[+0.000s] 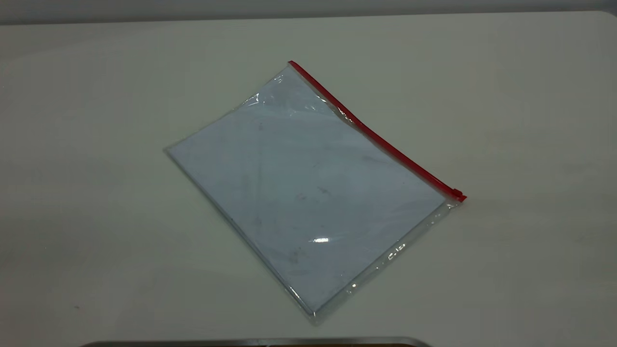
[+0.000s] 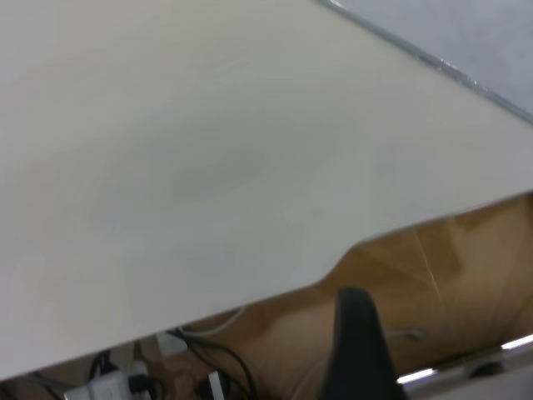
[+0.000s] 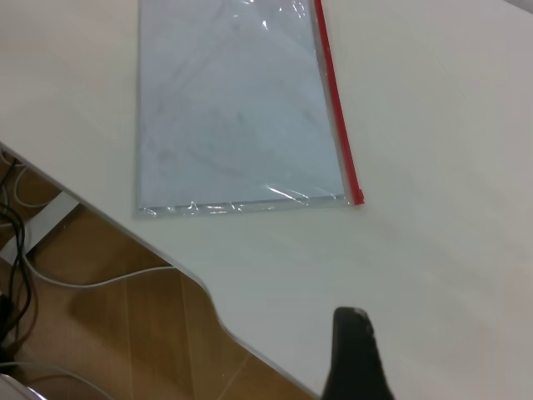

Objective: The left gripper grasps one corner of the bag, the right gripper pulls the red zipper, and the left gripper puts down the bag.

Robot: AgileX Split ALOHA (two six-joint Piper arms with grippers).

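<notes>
Nothing of the task looks begun: the bag [image 1: 308,193] lies flat and untouched on the pale worktop [image 1: 96,96], set at a slant, with no arm reaching into the exterior view.

Starting at the left, the left gripper [image 2: 360,350] shows only as one dark finger in its own wrist view, held out past the worktop's edge over the floor and cables. A clear edge of the bag crosses the far part of that view, well apart from the jaws. Whether those jaws are spread or pressed together I cannot tell, since only one finger appears.

In the middle sits the bag, pale sheets inside, glossy on top. The red zipper [image 1: 376,137] runs along its long edge on the right-arm side, and a small slider tab [image 1: 457,193] seems to sit at the nearer end, by the corner of the bag [image 1: 458,198].

At the right, the right gripper [image 3: 356,354] also shows one finger, hanging over the worktop's edge, the zipper's end ahead of the jaws and apart from them. Its jaw state cannot be told either.

All three steps remain: corner grasp, zipper pull, setting down.
</notes>
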